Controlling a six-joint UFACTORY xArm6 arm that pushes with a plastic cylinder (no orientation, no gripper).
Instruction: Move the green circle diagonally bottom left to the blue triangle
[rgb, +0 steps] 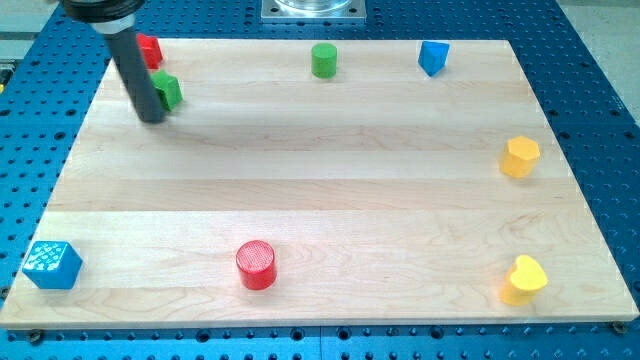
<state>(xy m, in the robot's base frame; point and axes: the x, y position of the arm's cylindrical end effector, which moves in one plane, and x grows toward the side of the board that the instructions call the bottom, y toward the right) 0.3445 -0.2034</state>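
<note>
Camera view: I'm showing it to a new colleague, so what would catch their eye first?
The dark rod at the view's top left, my tip touching a green block, with a red block just behind. Then the red cylinder standing alone near the bottom edge, and the blue cube at the bottom-left corner.

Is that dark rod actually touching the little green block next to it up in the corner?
Cannot tell. In the camera view my tip overlaps the left edge of the green block, so no gap shows, but the rod may simply stand in front of it.
</note>
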